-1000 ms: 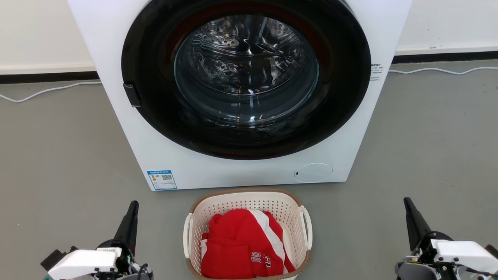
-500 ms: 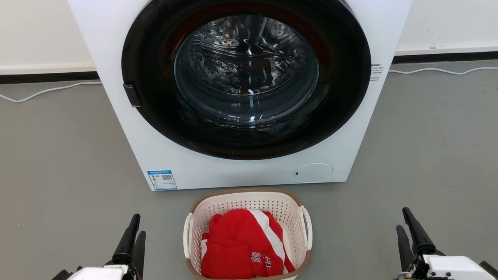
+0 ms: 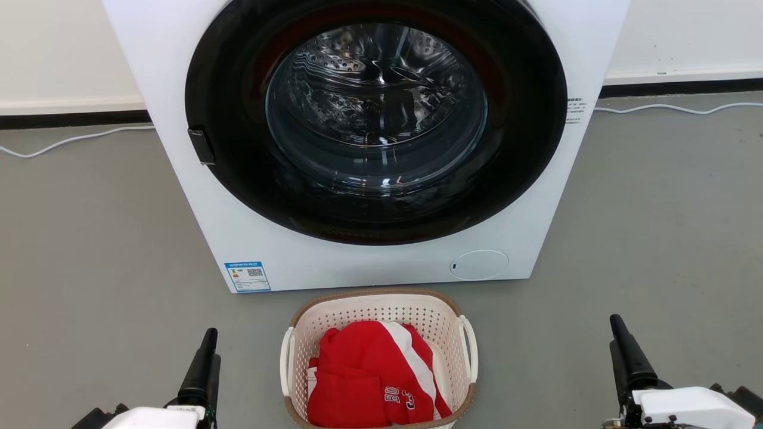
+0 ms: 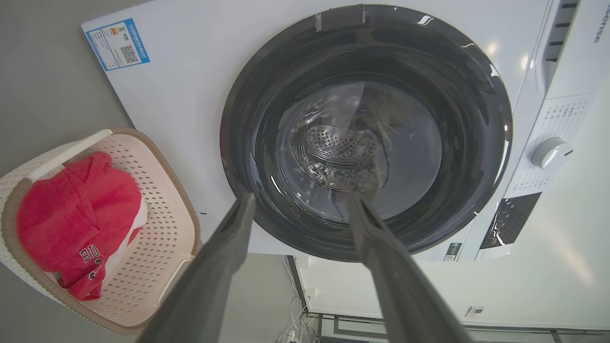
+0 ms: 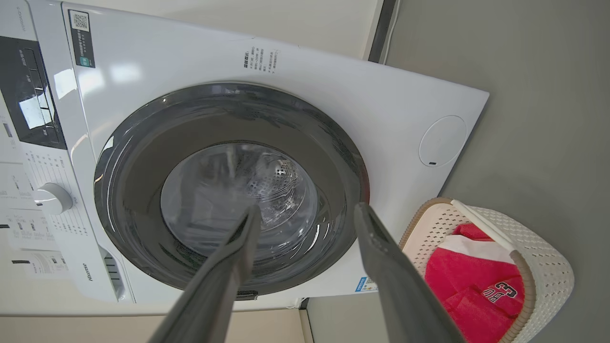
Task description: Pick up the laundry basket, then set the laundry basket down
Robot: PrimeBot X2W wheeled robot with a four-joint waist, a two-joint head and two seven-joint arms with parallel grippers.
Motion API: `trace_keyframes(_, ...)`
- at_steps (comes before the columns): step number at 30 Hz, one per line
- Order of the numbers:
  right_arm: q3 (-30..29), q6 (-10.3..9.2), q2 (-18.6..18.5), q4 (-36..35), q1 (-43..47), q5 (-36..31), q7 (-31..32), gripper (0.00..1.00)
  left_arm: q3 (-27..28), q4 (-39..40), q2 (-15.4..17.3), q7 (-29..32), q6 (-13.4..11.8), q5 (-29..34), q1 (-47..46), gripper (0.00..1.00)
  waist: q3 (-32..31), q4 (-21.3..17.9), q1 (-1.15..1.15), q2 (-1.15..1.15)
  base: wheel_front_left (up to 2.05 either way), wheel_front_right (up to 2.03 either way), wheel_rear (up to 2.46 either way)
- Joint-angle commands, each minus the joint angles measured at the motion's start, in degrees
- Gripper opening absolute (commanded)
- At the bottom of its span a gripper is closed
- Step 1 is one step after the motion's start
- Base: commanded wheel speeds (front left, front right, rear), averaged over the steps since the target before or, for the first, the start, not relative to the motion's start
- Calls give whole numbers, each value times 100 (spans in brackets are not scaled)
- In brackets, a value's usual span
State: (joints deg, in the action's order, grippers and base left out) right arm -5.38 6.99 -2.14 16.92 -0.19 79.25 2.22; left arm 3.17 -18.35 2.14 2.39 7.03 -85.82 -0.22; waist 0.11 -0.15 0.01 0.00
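The laundry basket (image 3: pixel 381 310) stands on the grey floor just in front of the washing machine, cream-white and perforated with a brown rim and white loop handles. A red and white garment (image 3: pixel 363 372) lies inside it. My left gripper (image 3: pixel 211 351) is open on the basket's left, well apart from the handle. On the other side my right gripper (image 3: pixel 616 336) is open, further off. In the left wrist view the open left gripper (image 4: pixel 301 197) points at the machine door, with the basket (image 4: pixel 159 224) at lower left. The right gripper (image 5: pixel 307 208) also holds nothing, the basket (image 5: pixel 541 259) at lower right.
The white front-loading washing machine (image 3: pixel 357 268) with its shut dark round door (image 3: pixel 375 113) rises directly behind the basket. White cables (image 3: pixel 65 139) run along the floor by the wall on both sides. Grey floor (image 3: pixel 101 250) stretches left and right of the machine.
Both grippers have gone from shut to open and dropped lower toward the bottom edge of the head view. The basket and washing machine have not moved.
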Motion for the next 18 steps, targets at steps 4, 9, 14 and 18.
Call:
trace_keyframes(4, 74, 15, -44, -251, -178, -548, -130, 100, 3, 151, 98, -121, 13, 394, -164, 100, 2, -9, -1, 0, 0, 0, 0)
trace_keyframes(9, 128, 17, -45, -279, -193, -1067, -214, 100, -4, 164, 104, -206, 15, 805, -160, 100, 0, -14, -1, 0, 0, 0, 0)
trace_keyframes(14, 170, 19, -47, -272, -203, -1519, -281, 100, -5, 176, 104, -274, 16, 1123, -159, 100, -1, -15, -1, 0, 0, 0, 0)
trace_keyframes(18, 198, 20, -48, -264, -223, -1937, -348, 100, -16, 186, 124, -342, 17, 1477, -161, 100, 3, -24, -1, 0, 0, 0, 0)
